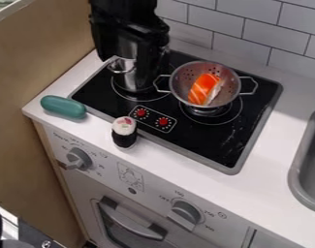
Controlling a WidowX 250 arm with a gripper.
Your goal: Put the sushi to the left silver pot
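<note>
At the far left of the black stovetop [211,138], end effector [144,63] hangs over and in front of left silver pot [124,79]; grip state: cannot tell, nor whether anything is held. To its right, salmon sushi [204,89] lies in colander [176,89]; nearer, sushi roll [124,132] stands upright on desk [161,156], left of centre. Step judged: pick-up stage, target piece ambiguous. Next move probably needs a shift to the chosen piece, a grasp, then a lift clear of rims. Count: sushi pieces, 2; pot, 1; colander, 1; green capsule-shaped object [63,107], 1, near left; red dials [163,121], 2.
</note>
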